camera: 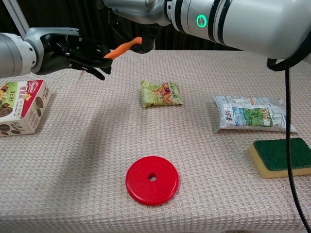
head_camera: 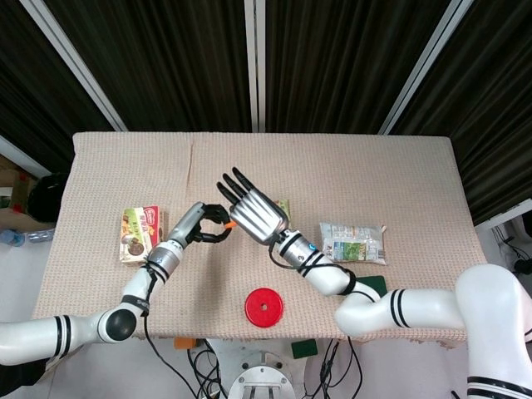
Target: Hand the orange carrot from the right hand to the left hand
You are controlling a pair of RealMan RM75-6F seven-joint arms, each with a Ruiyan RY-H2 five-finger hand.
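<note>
The orange carrot [camera: 124, 47] hangs in the air over the table's back left, thick end to the right. My right hand [camera: 142, 42] pinches that thick end from the side; in the head view the right hand [head_camera: 253, 213] shows its back with the other fingers spread. My left hand [camera: 80, 54] has its dark fingers curled around the carrot's thin tip. Seen from the head, the left hand [head_camera: 208, 224] meets the right one, and only a speck of the carrot [head_camera: 229, 223] shows between them.
A red disc [camera: 152, 180] lies near the front edge. A green snack bag [camera: 161, 93] sits mid-table, a white packet [camera: 250, 114] and a green sponge [camera: 282, 156] to the right. A printed box [camera: 19, 107] lies at the left.
</note>
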